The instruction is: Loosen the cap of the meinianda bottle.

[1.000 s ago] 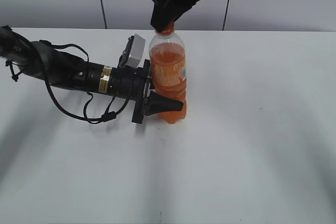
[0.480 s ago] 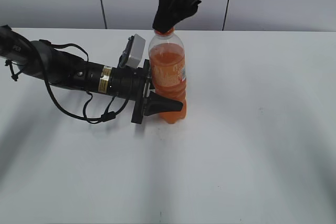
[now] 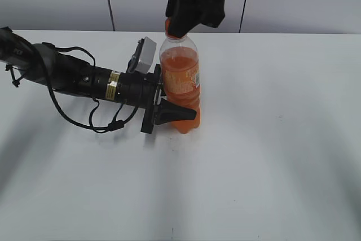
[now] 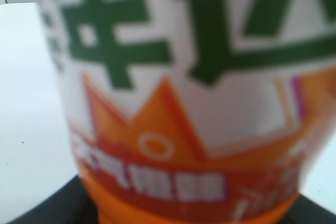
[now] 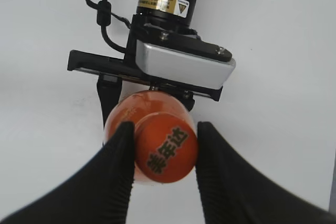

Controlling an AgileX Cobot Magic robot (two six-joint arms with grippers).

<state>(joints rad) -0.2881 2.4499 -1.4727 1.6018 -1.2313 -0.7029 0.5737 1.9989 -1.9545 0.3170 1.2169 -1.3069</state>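
Note:
The meinianda bottle [image 3: 180, 77] stands upright on the white table, filled with orange drink. My left gripper [image 3: 169, 108] lies sideways and is shut on the bottle's waisted lower body. In the left wrist view the bottle's label [image 4: 184, 103] fills the frame. My right gripper [image 3: 177, 26] comes down from above and is shut on the cap [image 5: 167, 148]. The cap is orange with dark characters on top, and the black fingers press it from both sides. In the exterior view only a sliver of the cap [image 3: 167, 25] shows beside the fingers.
The white table [image 3: 271, 156] stretches to the right and front of the bottle. The left arm and its cables [image 3: 73, 83] lie across the table's left side. A grey wall stands behind the table's far edge.
My right gripper has turned about the cap while staying over the bottle's top. The bottle and the left arm have not moved.

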